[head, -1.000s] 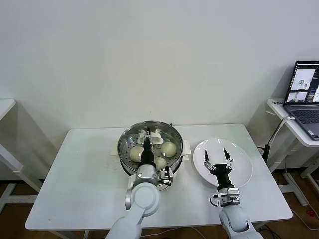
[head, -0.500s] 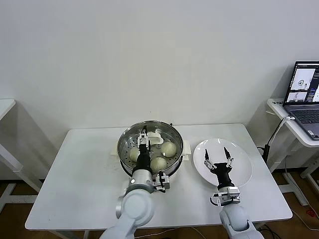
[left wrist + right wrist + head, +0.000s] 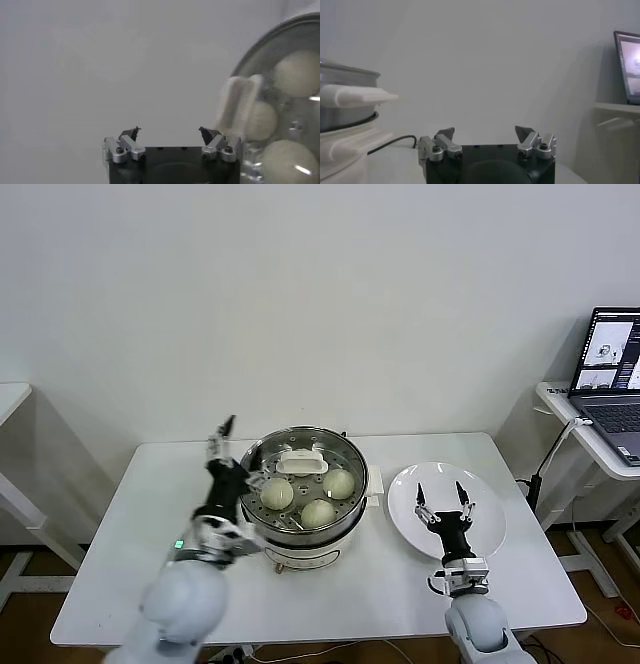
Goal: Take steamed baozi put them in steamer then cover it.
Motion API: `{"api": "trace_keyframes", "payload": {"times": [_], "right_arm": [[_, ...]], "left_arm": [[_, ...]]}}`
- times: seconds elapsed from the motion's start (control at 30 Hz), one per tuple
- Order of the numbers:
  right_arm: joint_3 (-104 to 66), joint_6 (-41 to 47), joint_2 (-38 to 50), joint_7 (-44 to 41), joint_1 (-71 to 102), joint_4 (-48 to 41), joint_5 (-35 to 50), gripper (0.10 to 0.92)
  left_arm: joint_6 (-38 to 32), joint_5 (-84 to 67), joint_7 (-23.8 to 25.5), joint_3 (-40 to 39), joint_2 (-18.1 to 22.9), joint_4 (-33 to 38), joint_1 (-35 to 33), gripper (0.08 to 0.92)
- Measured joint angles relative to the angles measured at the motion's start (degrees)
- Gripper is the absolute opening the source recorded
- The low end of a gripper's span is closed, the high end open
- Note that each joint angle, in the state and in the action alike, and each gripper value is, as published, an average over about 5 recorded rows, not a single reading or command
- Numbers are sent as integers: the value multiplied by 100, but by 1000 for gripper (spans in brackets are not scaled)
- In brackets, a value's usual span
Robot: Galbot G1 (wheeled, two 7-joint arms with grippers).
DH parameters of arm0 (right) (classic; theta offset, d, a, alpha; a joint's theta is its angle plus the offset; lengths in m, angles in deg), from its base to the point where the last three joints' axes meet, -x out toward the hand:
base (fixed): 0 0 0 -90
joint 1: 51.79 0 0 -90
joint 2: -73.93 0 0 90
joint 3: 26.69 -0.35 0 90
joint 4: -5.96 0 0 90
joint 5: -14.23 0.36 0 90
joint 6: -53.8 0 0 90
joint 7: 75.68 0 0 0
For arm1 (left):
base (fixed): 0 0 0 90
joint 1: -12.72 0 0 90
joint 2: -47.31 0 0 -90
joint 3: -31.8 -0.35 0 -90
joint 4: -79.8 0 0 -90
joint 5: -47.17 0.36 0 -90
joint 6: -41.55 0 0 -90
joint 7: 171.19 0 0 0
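The left gripper (image 3: 234,451) hangs just left of the steamer (image 3: 302,496), its fingers spread apart and holding nothing; the left wrist view shows the same gap between its fingertips (image 3: 170,134). Beside it, the steamer stands at the middle of the white table (image 3: 130,564). The cover (image 3: 302,480) lies on the steamer's rim, its white block handle (image 3: 301,462) toward the far side. Through the glass, three steamed baozi (image 3: 318,512) show on the perforated tray; a fourth cannot be made out. The right gripper (image 3: 445,502) hovers over the near part of the white plate (image 3: 486,496), right of the steamer, its fingers also spread and holding nothing. A laptop (image 3: 610,380) sits on a side table at far right.
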Motion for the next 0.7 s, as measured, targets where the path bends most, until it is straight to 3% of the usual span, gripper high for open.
{"api": "trace_keyframes", "payload": {"times": [0.3, 0.7], "right_arm": [[-169, 187, 111, -11, 264, 349, 495, 823], [-406, 251, 191, -86, 612, 638, 872, 823]], "left_arm": [[-1324, -3021, -711, 1532, -146, -643, -592, 823], [-2790, -4798, -632, 2323, -168, -1528, -1316, 823]]}}
